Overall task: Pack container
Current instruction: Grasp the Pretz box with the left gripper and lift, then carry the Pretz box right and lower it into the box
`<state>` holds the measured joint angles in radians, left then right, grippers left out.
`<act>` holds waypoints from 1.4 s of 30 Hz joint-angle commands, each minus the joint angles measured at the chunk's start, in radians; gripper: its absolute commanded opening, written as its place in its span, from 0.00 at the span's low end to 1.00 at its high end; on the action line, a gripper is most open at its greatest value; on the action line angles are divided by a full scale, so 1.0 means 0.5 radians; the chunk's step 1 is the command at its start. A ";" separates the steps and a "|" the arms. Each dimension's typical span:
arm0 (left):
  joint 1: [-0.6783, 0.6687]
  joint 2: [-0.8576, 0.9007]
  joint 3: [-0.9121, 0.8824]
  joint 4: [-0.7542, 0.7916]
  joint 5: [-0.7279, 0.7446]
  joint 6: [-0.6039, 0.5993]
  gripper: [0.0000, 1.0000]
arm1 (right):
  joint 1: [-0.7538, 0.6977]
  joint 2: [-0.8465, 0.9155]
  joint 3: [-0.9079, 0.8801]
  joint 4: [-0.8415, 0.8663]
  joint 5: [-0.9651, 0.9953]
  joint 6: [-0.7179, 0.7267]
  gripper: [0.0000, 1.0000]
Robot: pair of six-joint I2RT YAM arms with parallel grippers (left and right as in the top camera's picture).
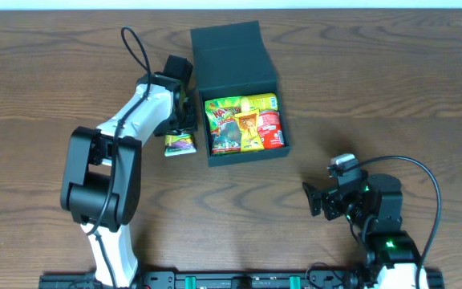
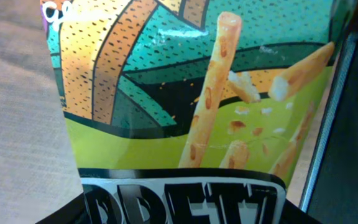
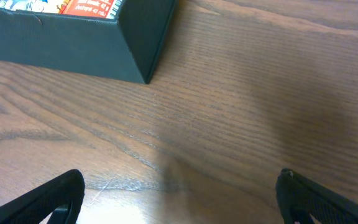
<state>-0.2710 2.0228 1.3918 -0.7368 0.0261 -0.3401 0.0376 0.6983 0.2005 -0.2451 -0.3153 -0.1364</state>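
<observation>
Container [image 1: 247, 155] sits near the far edge of the table [image 1: 391, 80], about midway along it, with its flap lid thrown back toward that edge. You can see snack packs lying side by side inside: a green one [image 1: 224, 124] on the left, a yellow one [image 1: 249, 124] in the middle, and a red one [image 1: 271, 127] on the right.

Your left gripper [image 1: 180, 130] is just off the container's left wall. It pinches the Pretz box [image 1: 180, 144], which is outside the container and close beside that wall. In the left wrist view the Pretz box [image 2: 185, 106] fills nearly the whole frame. Dark finger edges sit against both of its lower sides, bare wood shows on the left, and the container's wall [image 2: 353, 124] runs down the right.

Your right gripper [image 1: 315, 201] is well apart from all this, over bare wood toward the near right corner. Its jaws are spread wide with nothing between them. In the right wrist view the fingers [image 3: 48, 202] show only at the lower corners, and one corner of the container [image 3: 73, 43] sits at the upper left with a red pack showing over its rim.
</observation>
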 commanded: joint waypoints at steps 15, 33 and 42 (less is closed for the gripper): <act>-0.246 -0.650 -0.002 -0.139 -0.104 -0.073 0.59 | -0.016 -0.009 0.000 0.002 -0.013 -0.014 0.99; -0.770 -0.662 -0.003 -0.050 -0.462 -0.735 0.59 | -0.016 -0.009 0.000 0.002 -0.013 -0.014 0.99; -0.791 -0.496 -0.003 0.051 -0.562 -0.725 0.59 | -0.016 -0.009 0.000 0.002 -0.013 -0.014 0.99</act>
<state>-0.6685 1.7287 1.3903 -0.7200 -0.2165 -0.6853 0.0376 0.6983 0.2005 -0.2451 -0.3153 -0.1364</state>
